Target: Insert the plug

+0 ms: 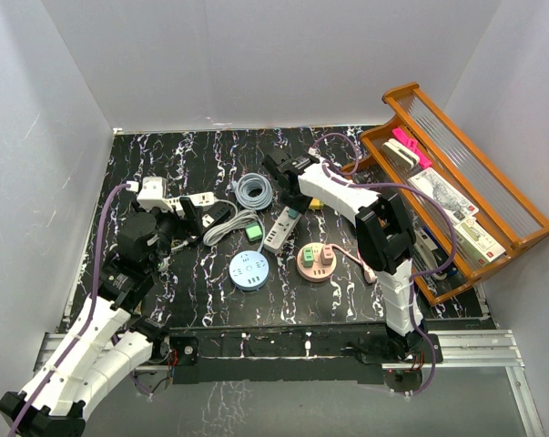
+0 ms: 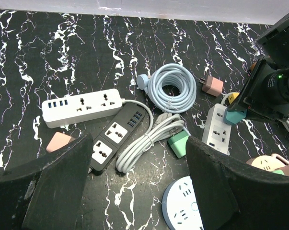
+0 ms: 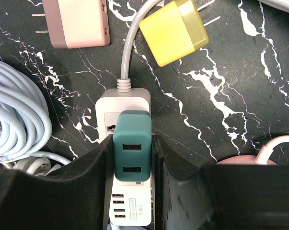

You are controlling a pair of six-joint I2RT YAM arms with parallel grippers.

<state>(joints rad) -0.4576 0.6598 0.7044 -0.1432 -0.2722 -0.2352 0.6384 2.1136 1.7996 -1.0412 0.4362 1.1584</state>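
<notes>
The dark teal cube-shaped plug [image 3: 132,143] is gripped between the black padded fingers of the right hand [image 3: 132,165], which is drawn in narrow against its two sides. The plug sits at the centre of the right wrist view, its two USB ports facing the camera. It is directly over the white plastic power strip [image 3: 127,103], which lies on the black marbled bench [image 3: 240,96] with its grey cable leading towards the top of the frame. The socket nearest the cable end is covered by the plug — whether the prongs are already in the slots or only poised above them cannot be told.

The left hand [image 2: 139,191] is held wide and empty at the bottom of the left wrist view, above a black power strip [image 2: 116,136] and a bundled white cable [image 2: 149,143]. Nothing is touched by it.

The insertion itself is judged to be the step in hand, since the plug is gripped and lined up over its socket. A straight downward push is called for next, with the prongs kept square to the slots. The strip is not held down by anything — an off-centre push could slide or tip it — so the grip should be released only once the plug is seated flush.
</notes>
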